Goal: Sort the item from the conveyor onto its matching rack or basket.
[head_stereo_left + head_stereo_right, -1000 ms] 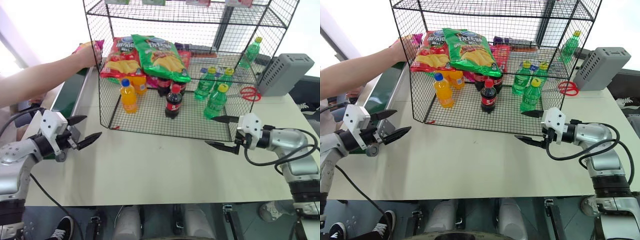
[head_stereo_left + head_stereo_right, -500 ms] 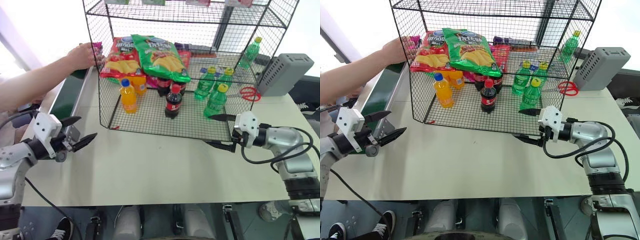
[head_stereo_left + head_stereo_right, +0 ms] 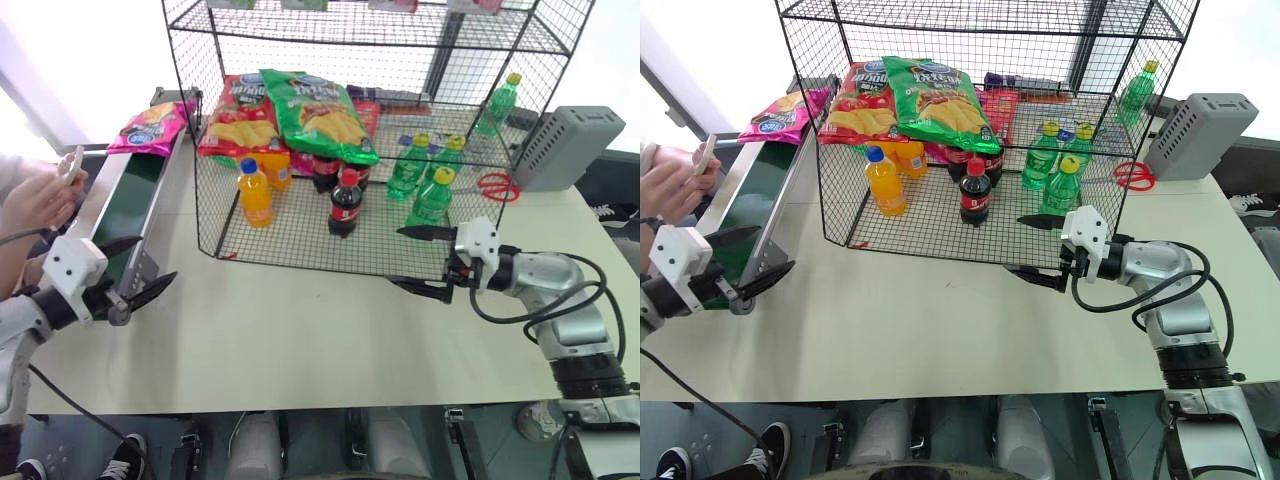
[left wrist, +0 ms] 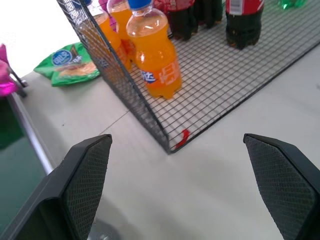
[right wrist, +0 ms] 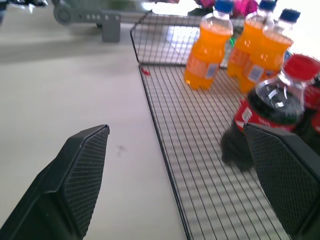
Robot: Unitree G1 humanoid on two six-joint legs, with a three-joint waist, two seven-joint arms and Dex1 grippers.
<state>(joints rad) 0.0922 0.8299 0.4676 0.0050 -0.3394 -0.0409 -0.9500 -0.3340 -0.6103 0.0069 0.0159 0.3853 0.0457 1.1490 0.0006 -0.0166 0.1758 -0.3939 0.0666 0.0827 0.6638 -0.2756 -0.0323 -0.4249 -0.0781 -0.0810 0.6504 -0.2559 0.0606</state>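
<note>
the pink chip bag (image 3: 150, 127) lies at the conveyor's (image 3: 128, 205) far end. my left gripper (image 3: 136, 269) and right gripper (image 3: 417, 261) hover open, probably touching nothing, near the rack (image 3: 300, 245).

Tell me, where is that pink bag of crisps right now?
The pink chip bag lies at the far end of the green conveyor, on the robot's left, just outside the black wire rack and beside the red chip bag.

both arms are silver-grey metal tubes with black joints and looping black cables; each ends in a white boxy wrist block carrying two pointed black fingers with cross-hatched pads.
</note>
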